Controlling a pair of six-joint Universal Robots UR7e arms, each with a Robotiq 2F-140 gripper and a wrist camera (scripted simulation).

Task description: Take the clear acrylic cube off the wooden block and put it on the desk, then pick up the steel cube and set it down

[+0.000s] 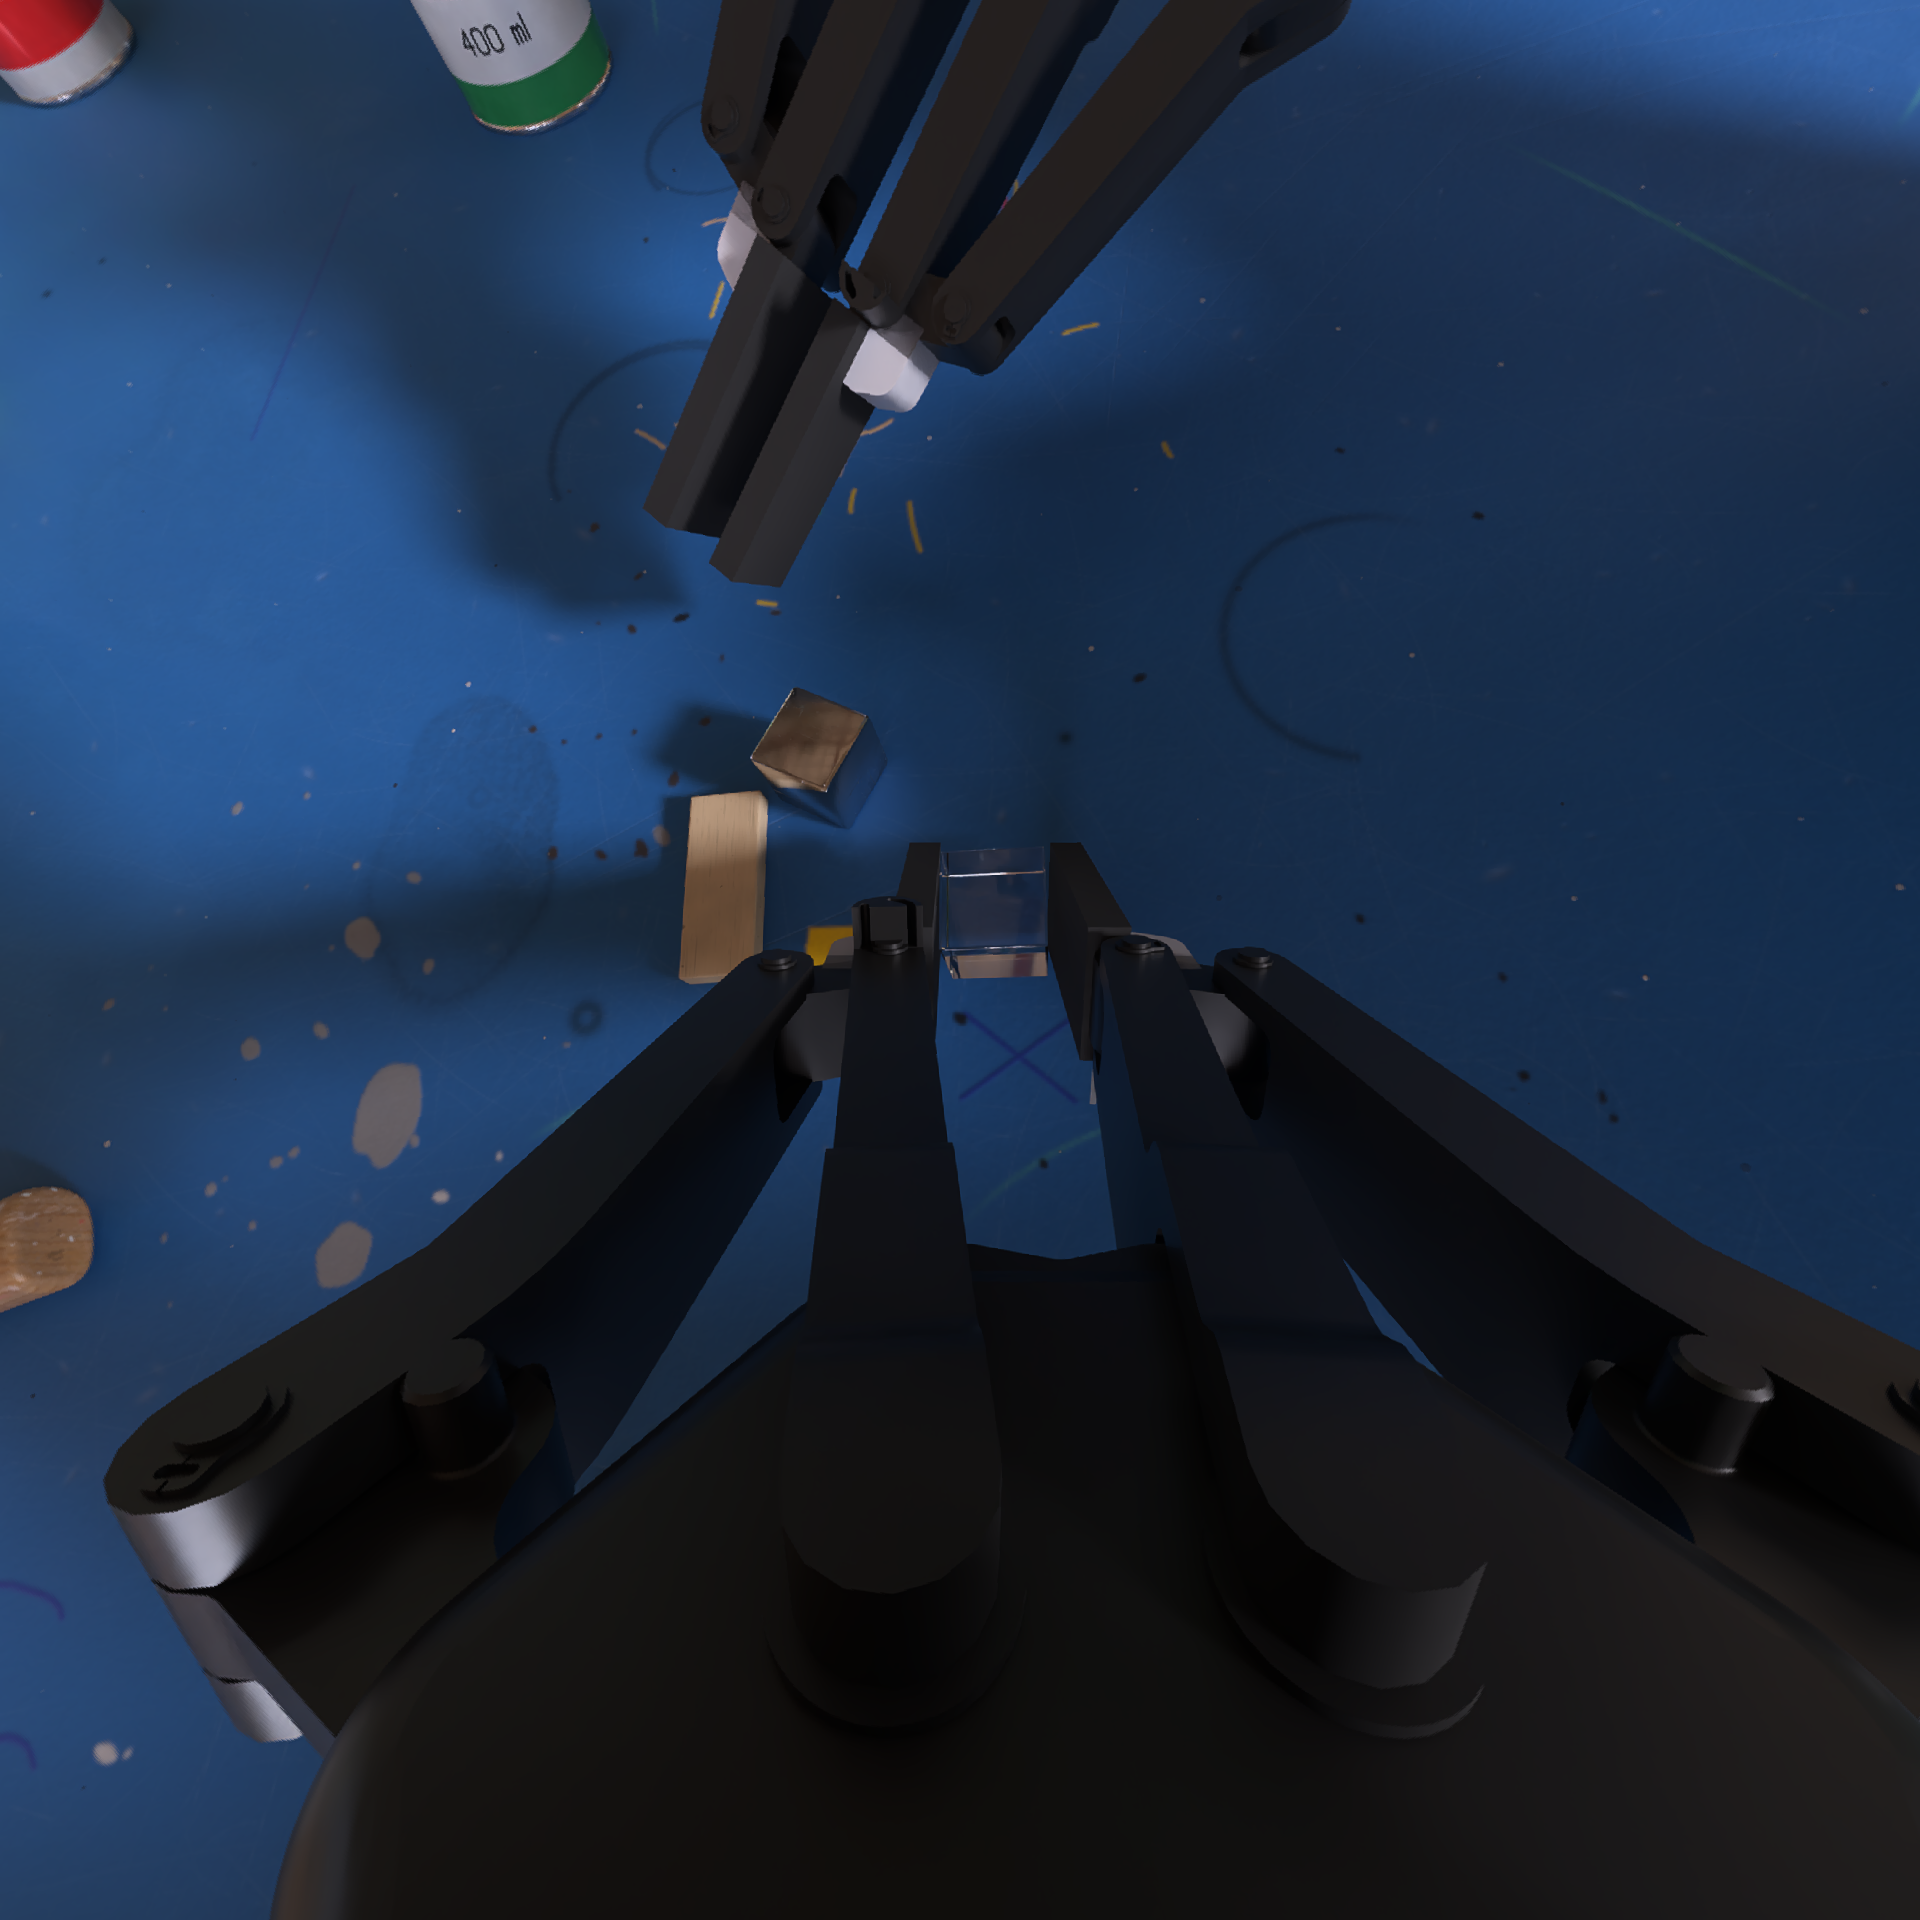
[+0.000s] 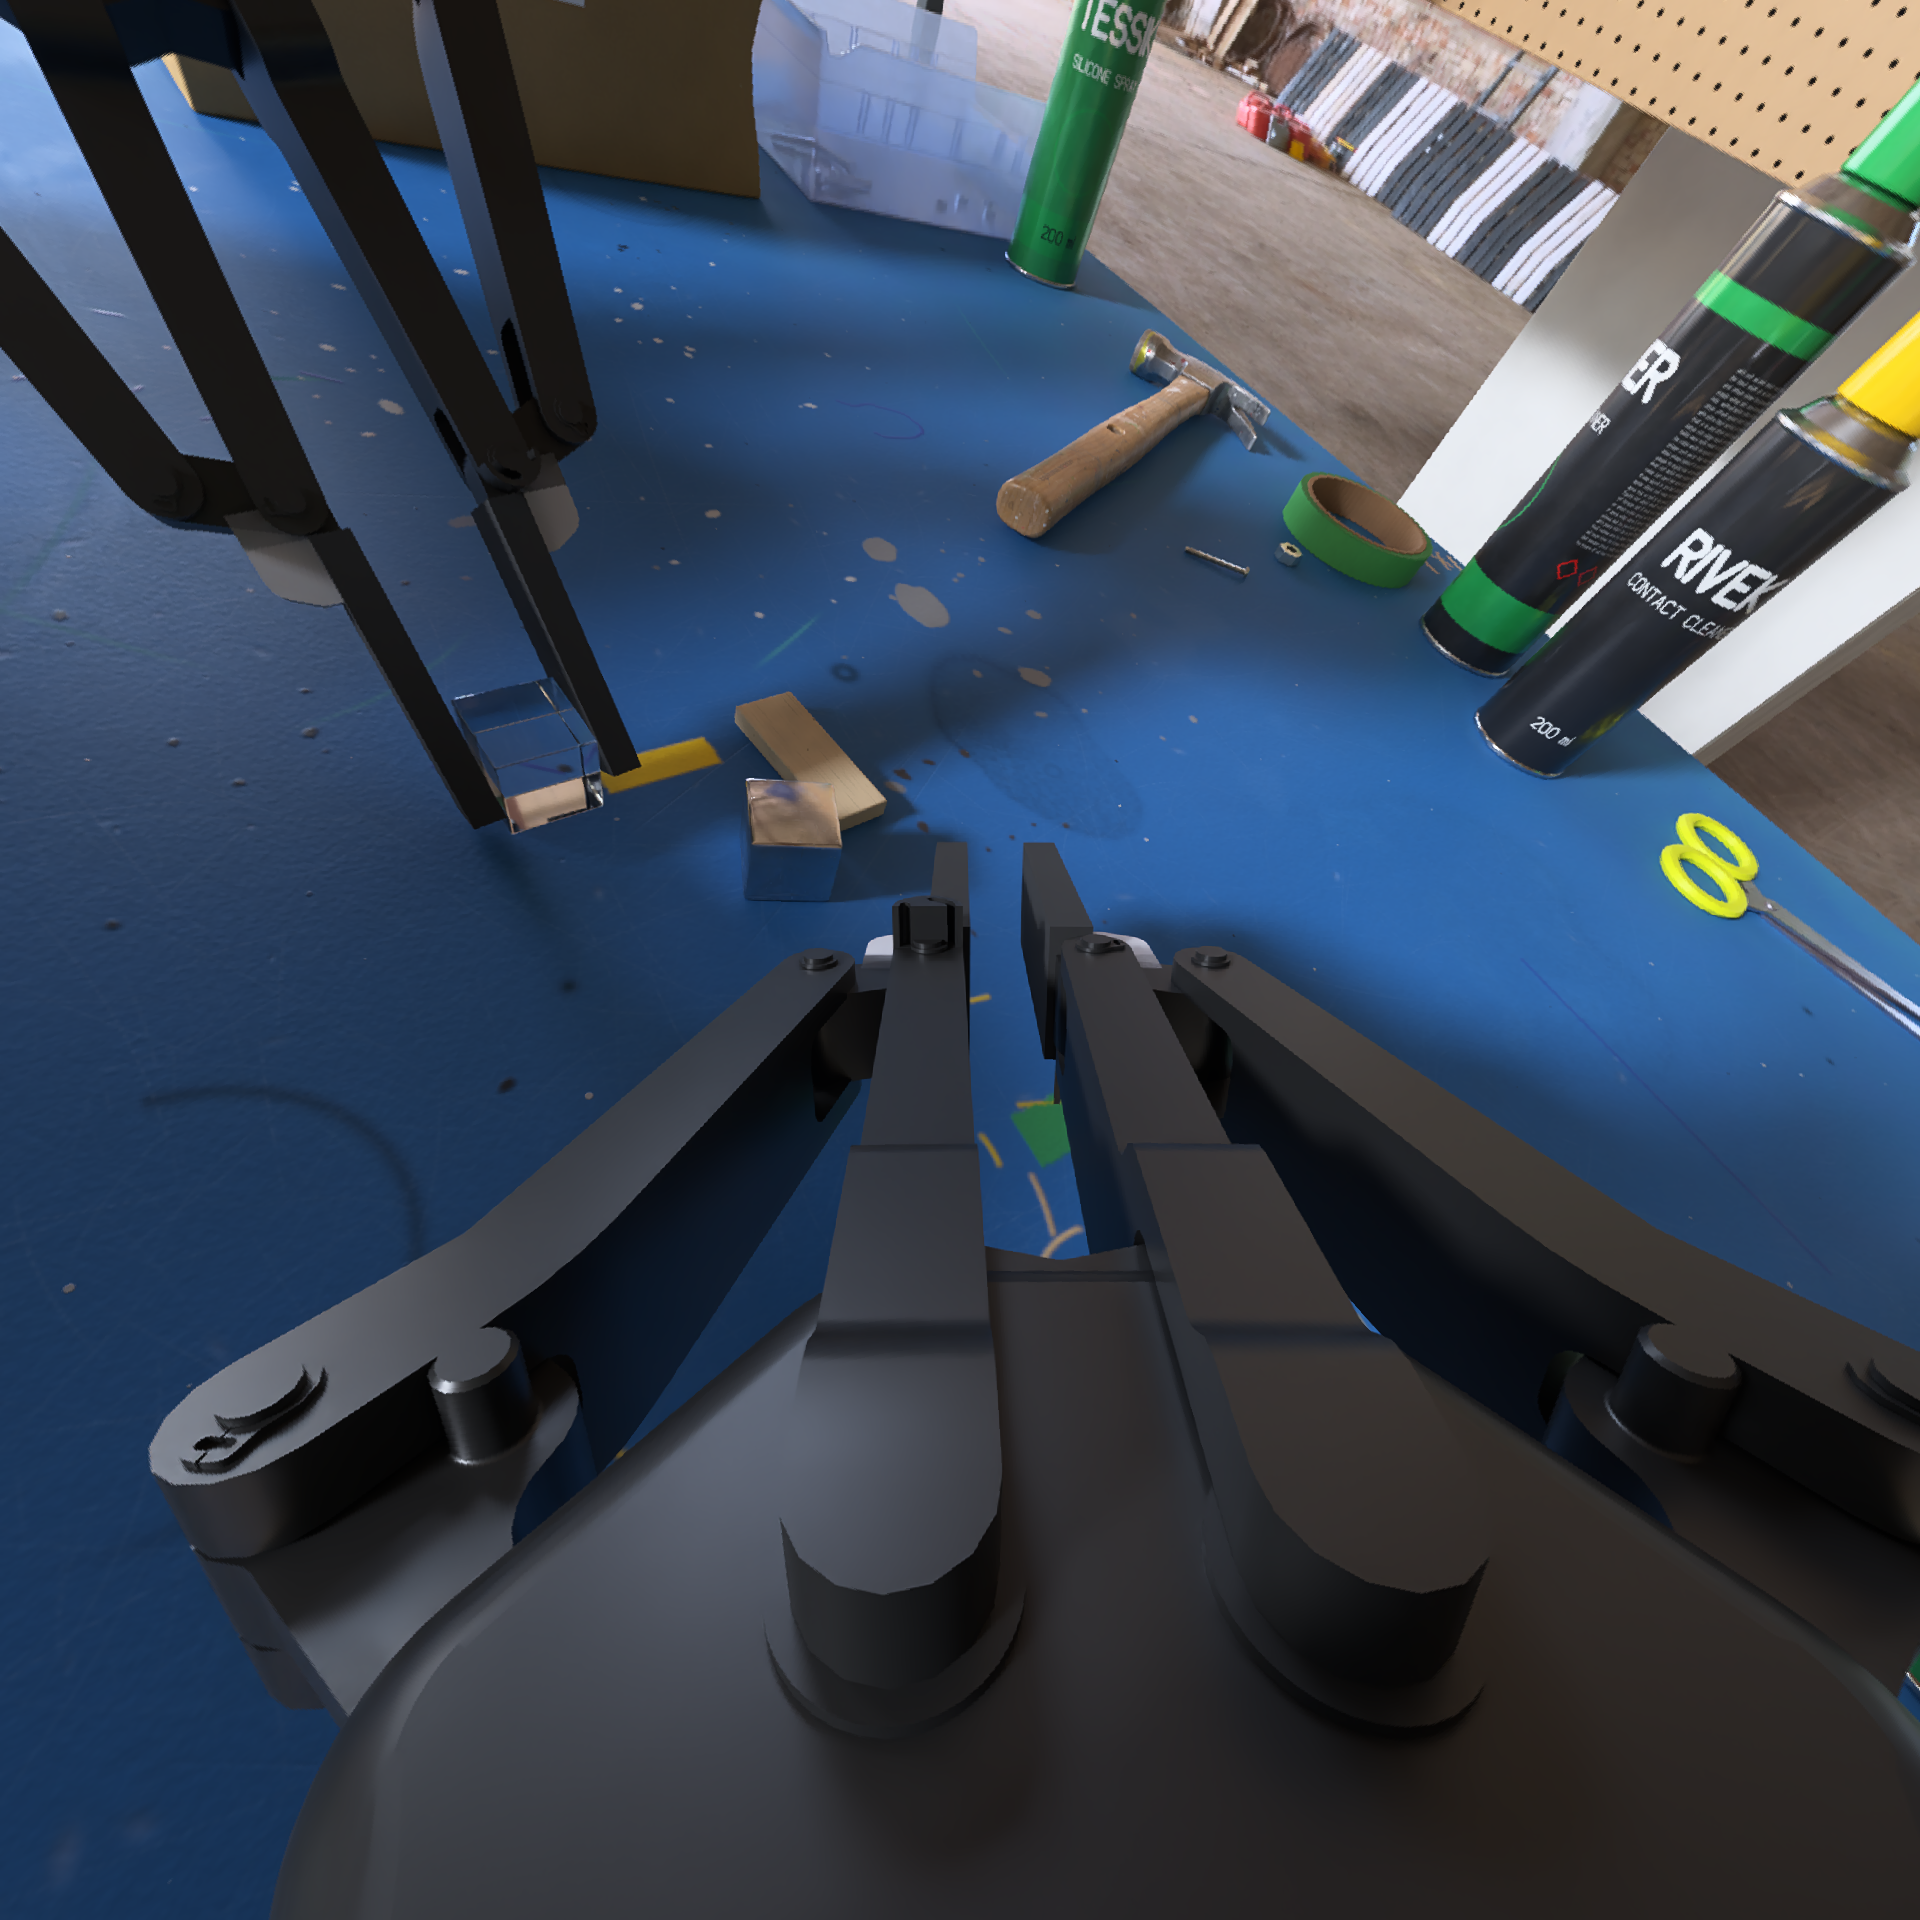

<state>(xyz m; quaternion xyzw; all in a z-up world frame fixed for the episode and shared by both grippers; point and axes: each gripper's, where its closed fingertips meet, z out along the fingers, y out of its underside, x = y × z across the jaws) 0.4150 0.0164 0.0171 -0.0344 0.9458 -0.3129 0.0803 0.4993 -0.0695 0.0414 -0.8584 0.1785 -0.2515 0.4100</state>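
Both grippers are matte black. The left gripper (image 1: 995, 904) has a rounded dome base, 2 thick inner links and 2 long outer bars on round pivot pins. Small screws cap the joints, and silver-grey shows at the knuckle edges. The right gripper (image 2: 995, 883) is built alike, greyer in the light, its flat fingers (image 1: 727, 457) backed by white blocks.

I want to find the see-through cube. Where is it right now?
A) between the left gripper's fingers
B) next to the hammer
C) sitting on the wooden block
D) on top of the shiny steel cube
A: the clear acrylic cube sits pinched between the left gripper fingers, away from the wooden block and the steel cube.
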